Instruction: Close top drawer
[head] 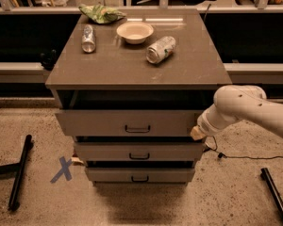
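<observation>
Grey-beige top drawer point(108, 122) stands partly pulled out under the desk point(198, 65), uppermost of three. Gripper point(196, 133) sits against the front panel's far right end; open or closed, I cannot tell. Danger: a push this far off-centre could skew the drawer and jam it, or slip off the corner.
</observation>
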### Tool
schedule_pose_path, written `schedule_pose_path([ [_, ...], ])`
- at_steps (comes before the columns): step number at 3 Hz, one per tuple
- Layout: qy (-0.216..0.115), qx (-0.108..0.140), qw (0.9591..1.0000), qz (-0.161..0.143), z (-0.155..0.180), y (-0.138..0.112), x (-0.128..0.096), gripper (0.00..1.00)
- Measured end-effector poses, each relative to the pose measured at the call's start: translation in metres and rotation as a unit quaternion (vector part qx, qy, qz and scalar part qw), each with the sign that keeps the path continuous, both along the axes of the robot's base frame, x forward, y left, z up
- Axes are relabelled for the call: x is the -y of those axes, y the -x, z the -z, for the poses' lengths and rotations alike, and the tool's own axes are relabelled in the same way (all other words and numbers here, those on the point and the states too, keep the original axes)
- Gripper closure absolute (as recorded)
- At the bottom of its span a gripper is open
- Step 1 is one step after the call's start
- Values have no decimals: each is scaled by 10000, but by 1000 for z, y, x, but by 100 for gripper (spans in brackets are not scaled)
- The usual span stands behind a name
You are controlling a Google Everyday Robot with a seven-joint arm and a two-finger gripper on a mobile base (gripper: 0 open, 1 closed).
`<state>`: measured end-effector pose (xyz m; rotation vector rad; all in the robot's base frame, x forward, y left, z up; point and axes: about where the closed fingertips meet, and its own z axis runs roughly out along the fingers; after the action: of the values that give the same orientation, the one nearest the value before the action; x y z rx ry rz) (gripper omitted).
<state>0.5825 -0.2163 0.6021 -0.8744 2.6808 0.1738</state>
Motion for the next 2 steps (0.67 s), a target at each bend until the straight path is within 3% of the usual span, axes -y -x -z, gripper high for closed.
schedule_pose_path([
  [1, -176, 225, 9996, 42, -2, -28, -4, 100],
  [2, -323, 411, 9986, 71, -11, -37, -7, 100],
])
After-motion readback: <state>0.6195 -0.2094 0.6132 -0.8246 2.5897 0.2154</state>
